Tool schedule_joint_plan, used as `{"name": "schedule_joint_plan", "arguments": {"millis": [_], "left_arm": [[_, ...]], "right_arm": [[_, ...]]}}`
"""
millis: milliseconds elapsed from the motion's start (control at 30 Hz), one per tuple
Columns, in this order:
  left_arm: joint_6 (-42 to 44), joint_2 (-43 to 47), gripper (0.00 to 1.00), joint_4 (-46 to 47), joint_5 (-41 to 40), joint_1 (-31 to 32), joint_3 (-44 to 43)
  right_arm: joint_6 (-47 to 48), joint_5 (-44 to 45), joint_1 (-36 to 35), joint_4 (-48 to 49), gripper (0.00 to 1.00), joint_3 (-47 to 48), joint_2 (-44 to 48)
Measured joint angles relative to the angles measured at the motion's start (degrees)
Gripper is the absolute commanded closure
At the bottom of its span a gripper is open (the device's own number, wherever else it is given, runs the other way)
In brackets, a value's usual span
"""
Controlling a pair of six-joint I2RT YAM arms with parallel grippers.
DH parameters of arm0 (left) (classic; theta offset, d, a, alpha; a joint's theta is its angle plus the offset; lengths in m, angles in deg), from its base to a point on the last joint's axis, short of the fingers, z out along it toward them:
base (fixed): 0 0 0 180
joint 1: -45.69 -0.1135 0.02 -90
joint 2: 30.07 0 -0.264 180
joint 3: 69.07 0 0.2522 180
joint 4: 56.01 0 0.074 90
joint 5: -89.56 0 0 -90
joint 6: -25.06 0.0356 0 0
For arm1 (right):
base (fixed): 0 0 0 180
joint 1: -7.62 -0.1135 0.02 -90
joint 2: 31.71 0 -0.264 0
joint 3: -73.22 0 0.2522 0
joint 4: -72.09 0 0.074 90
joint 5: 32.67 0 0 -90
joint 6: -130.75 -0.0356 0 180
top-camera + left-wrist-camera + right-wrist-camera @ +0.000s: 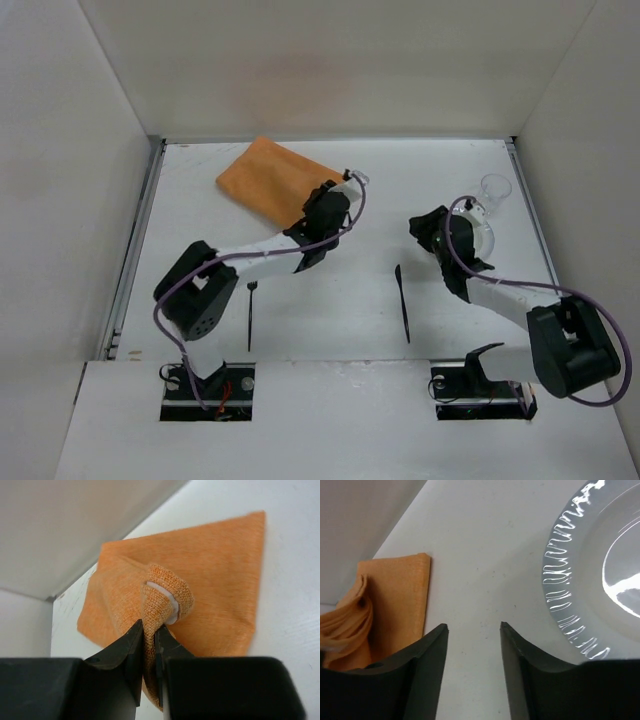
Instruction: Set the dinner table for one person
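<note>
The dinner table [340, 330] is a white surface. An orange cloth mat [262, 178] lies at its back left. My left gripper [322, 195] is shut on a pinched-up fold of the mat's near right corner; the left wrist view shows the jaws [149, 630] clamped on the raised cloth [215, 575]. My right gripper [424, 222] is open and empty over bare table, its jaws [472, 626] apart. A clear plate [590, 580] lies just right of it, also in the top view [484, 238]. The mat [395, 595] shows to its left.
A clear glass [495, 187] stands at the back right behind the plate. A black fork [250, 315] lies near the front left and a black knife [403, 300] near the front centre. Metal rails [135, 250] run along both sides, and white walls enclose the table.
</note>
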Motion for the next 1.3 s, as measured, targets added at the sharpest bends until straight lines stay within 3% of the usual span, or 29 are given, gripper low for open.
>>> {"name": "schedule_joint_plan", "arguments": {"millis": [67,133,200,267,300,600,800,1133,1233,1300], "left_arm": [[-4.11,5.64,0.93,3.54,-2.95,-0.17,4.48],[-8.94,10.78,0.93,6.12,-5.70,-0.26,8.90],[-14.01,15.13,0.93,7.54,-8.00,-0.24,13.05],[-19.43,19.28,0.93,8.26,-9.97,-0.35,17.49],[-21.73,21.03,0.93,8.39,-10.71,-0.52,19.47],[-39.76,32.96,0.92,7.19,-13.73,-2.73,31.36],[-49.27,40.41,0.91,5.05,-14.29,-3.74,36.70],[-60.59,54.07,0.91,-2.91,-13.38,-6.99,42.51],[-63.19,55.21,0.91,-4.37,-11.76,-8.76,44.04],[-64.76,55.52,0.91,-5.01,-10.32,-10.27,45.05]], "right_arm": [[1.44,-0.44,-1.64,-0.20,0.67,1.81,-2.84],[3.06,-1.53,-3.67,-0.94,0.69,5.62,-7.32],[4.20,-3.39,-5.42,-2.78,0.63,11.28,-12.81],[5.11,-5.22,-7.17,-4.48,0.45,18.14,-18.93],[5.33,-5.66,-7.82,-5.03,0.41,20.81,-21.24],[2.54,-7.93,-9.38,-16.15,0.43,40.02,-37.35],[0.39,-7.30,-10.88,-23.67,0.44,43.91,-40.06],[-4.46,-9.66,-12.57,-28.39,0.49,49.57,-44.00],[-5.46,-9.38,-13.18,-29.18,0.46,49.29,-43.89],[-5.90,-7.96,-14.01,-29.20,0.39,47.23,-42.75]]}}
